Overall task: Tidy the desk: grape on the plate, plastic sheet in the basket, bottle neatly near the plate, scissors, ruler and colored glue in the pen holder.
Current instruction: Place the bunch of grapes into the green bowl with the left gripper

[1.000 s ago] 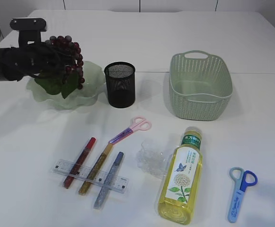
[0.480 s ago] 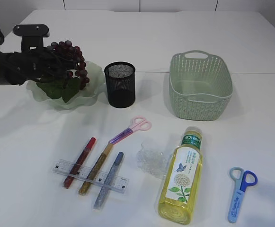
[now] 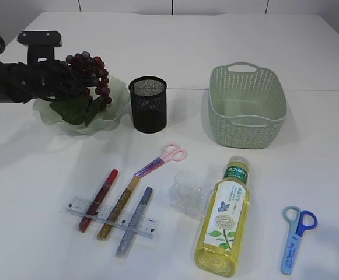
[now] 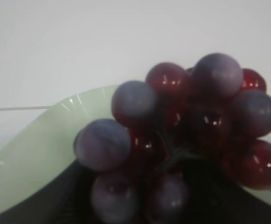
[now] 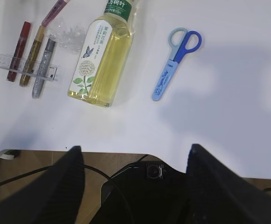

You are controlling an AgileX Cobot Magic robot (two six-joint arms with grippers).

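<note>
The white surface [image 3: 35,186] holds everything. Left arm [image 3: 6,81] reaches in flat from the left edge, its fingers [image 3: 61,81] opening around the grape [image 3: 90,73] bunch, which hangs over the green plate [image 3: 114,108], leaves down inside it. Right fingers [image 5: 74,172] are spread wide, hovering off the near edge, well apart from the bottle [image 5: 102,56] and blue scissors [image 5: 175,63] lying flat on the surface.
</note>
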